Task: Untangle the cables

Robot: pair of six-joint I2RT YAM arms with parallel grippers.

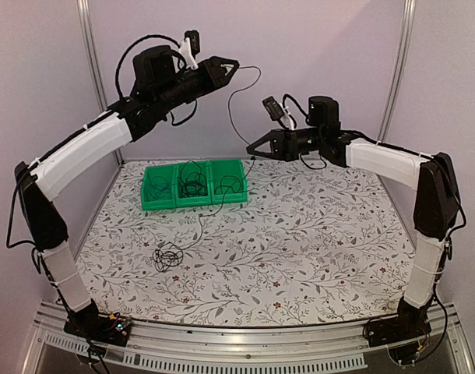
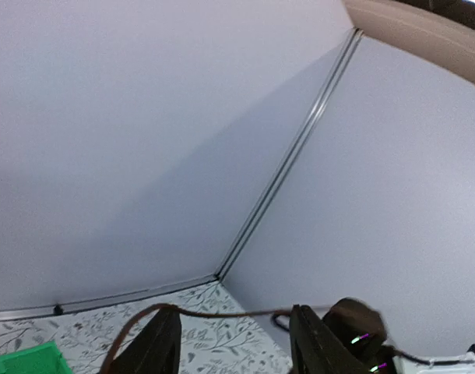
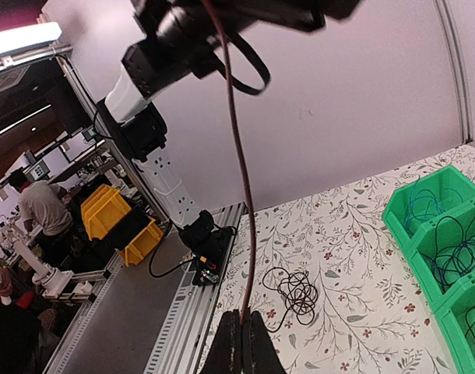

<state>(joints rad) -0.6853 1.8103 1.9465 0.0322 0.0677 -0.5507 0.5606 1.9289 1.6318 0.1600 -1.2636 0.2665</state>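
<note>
A thin dark cable (image 1: 230,109) runs through the air between my two raised grippers. My left gripper (image 1: 231,67) is high at the back. In the left wrist view its jaws (image 2: 233,313) stand apart and the cable (image 2: 222,314) lies across the two fingertips. My right gripper (image 1: 251,146) is lower and to the right. In the right wrist view it (image 3: 241,314) is shut on the cable (image 3: 237,156). From there the cable drops to a small black tangle (image 1: 167,257) on the table, also in the right wrist view (image 3: 300,292).
Three joined green bins (image 1: 161,204) stand at the back left of the flowered table, each with coiled cables inside; they also show in the right wrist view (image 3: 395,209). Grey walls with metal corner posts (image 1: 88,47) close the back and sides.
</note>
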